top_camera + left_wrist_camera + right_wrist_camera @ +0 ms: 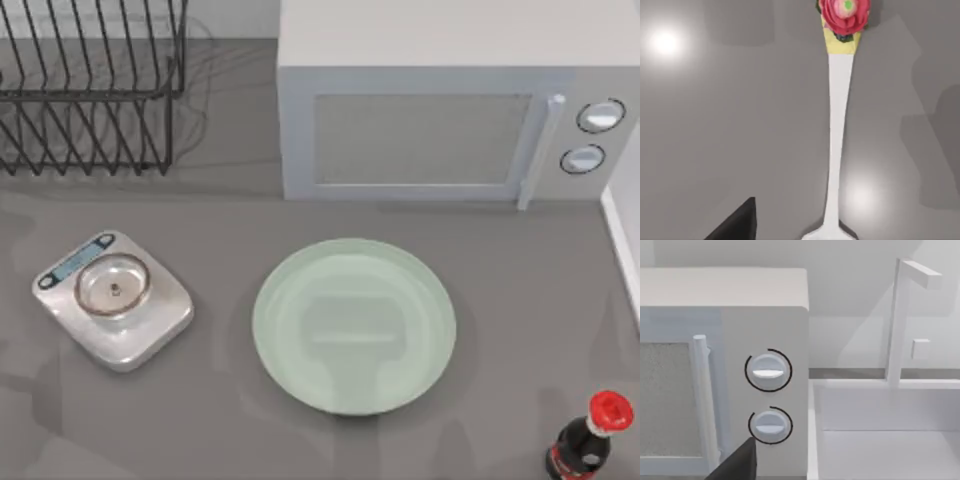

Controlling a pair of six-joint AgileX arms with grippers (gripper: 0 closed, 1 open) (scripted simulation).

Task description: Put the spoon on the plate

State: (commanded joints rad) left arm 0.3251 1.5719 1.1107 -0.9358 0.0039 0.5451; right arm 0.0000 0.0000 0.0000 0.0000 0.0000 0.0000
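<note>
The spoon point(839, 125) lies flat on the grey table in the left wrist view: a thin white handle ending in a red-pink flower ornament point(844, 14), with its bowl cut off at the picture's edge. A dark part of my left gripper point(737, 224) hangs above the table beside the handle, apart from it. The pale green plate point(354, 325) rests bare in the middle of the table in the top view. A dark part of my right gripper point(737, 464) shows in front of the microwave's knobs.
A silver kitchen scale point(113, 298) stands left of the plate. Behind the plate is a white microwave point(440, 110), with a black wire dish rack point(90, 80) at the back left. A red-capped bottle point(590, 440) stands front right. A white basin point(885, 440) adjoins the microwave.
</note>
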